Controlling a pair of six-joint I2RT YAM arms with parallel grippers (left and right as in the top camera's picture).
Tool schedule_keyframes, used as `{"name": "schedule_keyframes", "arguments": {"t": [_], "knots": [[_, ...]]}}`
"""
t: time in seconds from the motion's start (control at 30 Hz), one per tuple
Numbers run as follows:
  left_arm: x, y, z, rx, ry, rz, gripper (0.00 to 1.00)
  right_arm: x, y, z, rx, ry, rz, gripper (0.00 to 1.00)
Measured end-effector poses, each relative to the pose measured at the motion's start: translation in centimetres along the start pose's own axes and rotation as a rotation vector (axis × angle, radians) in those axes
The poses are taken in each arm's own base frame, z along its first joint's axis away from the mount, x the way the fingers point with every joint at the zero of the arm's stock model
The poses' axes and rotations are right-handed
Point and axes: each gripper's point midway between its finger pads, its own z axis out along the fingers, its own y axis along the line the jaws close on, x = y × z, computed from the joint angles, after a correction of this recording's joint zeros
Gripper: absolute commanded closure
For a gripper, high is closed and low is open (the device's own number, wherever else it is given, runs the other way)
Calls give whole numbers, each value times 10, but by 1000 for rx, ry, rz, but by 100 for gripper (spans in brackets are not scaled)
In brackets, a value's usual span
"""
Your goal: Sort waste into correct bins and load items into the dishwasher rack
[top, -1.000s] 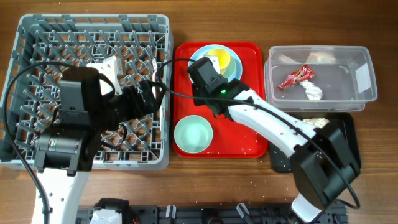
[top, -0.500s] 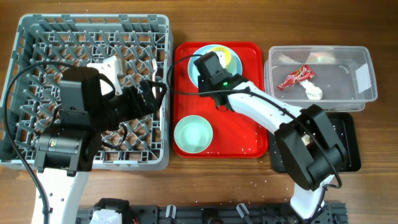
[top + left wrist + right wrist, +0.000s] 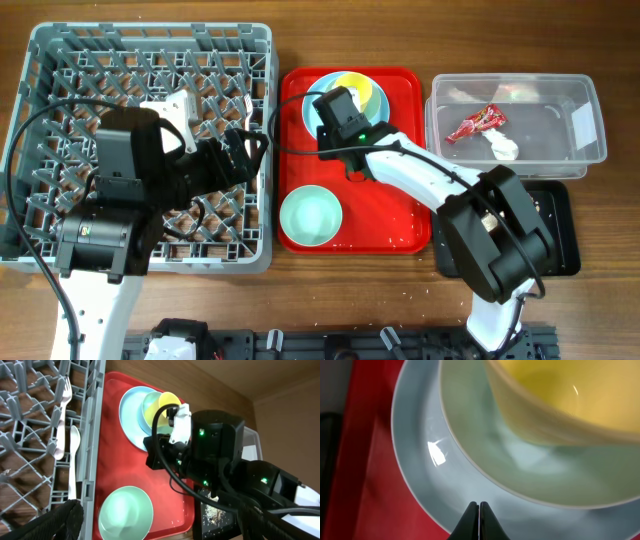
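Your right hand (image 3: 479, 509) has edged over to the round light blue plate (image 3: 420, 477) at the flat red tray's (image 3: 395, 225) twelve o'clock, pinched closed and empty, likely to pry its rim.

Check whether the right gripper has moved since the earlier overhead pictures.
Yes. The right gripper, jaws shut, has edged slightly toward the red tray's far edge.
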Motion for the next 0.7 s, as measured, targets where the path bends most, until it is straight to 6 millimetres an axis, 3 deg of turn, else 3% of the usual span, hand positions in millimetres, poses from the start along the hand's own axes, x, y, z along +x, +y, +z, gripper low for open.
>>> {"name": "schedule_keyframes", "arguments": {"t": [0.33,0.57,0.7], "knots": [[0,0,0,0,0,0,0,4,-2,1,5,10,-2,96],[0,0,0,0,0,0,0,15,-7,1,26,55,-10,96],[0,0,0,0,-1,0,0,32,-15,-1,58,123,-21,96]]}}
